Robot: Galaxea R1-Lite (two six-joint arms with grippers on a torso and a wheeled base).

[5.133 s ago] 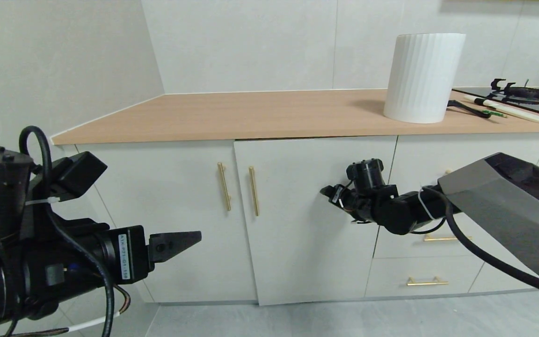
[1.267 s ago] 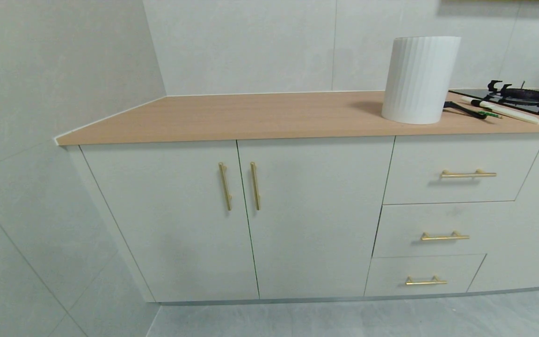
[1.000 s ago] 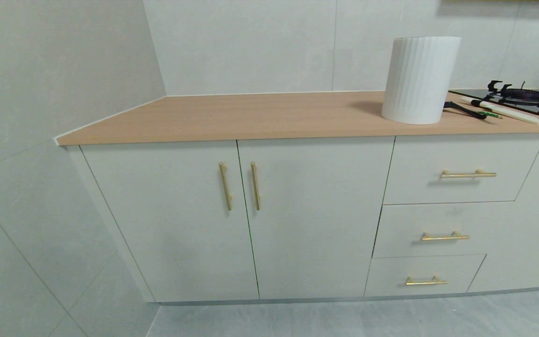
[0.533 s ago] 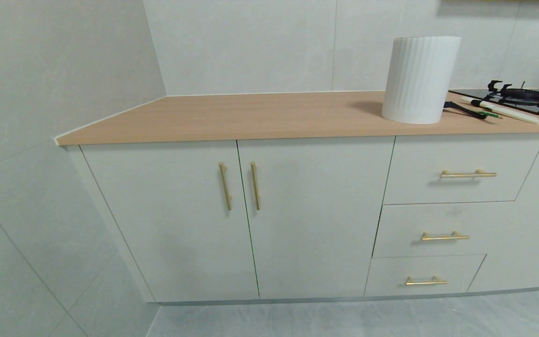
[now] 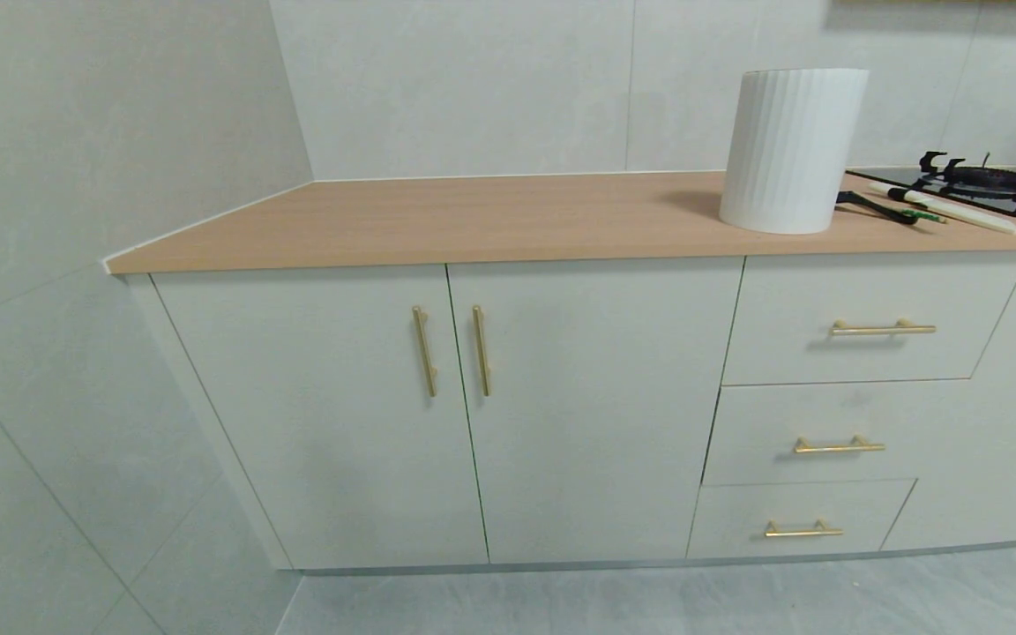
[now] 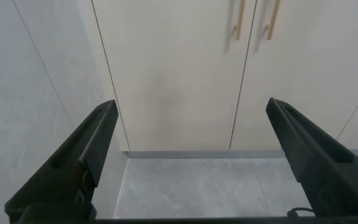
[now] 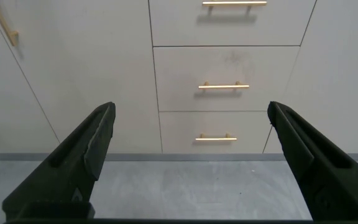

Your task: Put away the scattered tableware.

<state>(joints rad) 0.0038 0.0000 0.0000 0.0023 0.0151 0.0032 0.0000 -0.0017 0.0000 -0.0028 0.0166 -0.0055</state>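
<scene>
Item: tableware [image 5: 949,210]. Slim utensils lying on the bench [image 5: 473,216], upper right of frame, beside a white ribbed canister [image 5: 792,150]. I judge them light, stiff and slippery, so I'd pinch mid-handle. Left jaws and right jaws are spread wide and empty, facing the cabinet fronts [image 5: 596,406].

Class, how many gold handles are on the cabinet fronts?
5. Left door handle, right door handle, side by side, upright; top drawer handle, middle drawer handle, bottom drawer handle, stacked. More may lie beyond the frame.

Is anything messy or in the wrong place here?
Yes. A few utensils lie loose on the countertop, between the white ribbed container and the gas hob. Nothing looks spilled or broken.
</scene>
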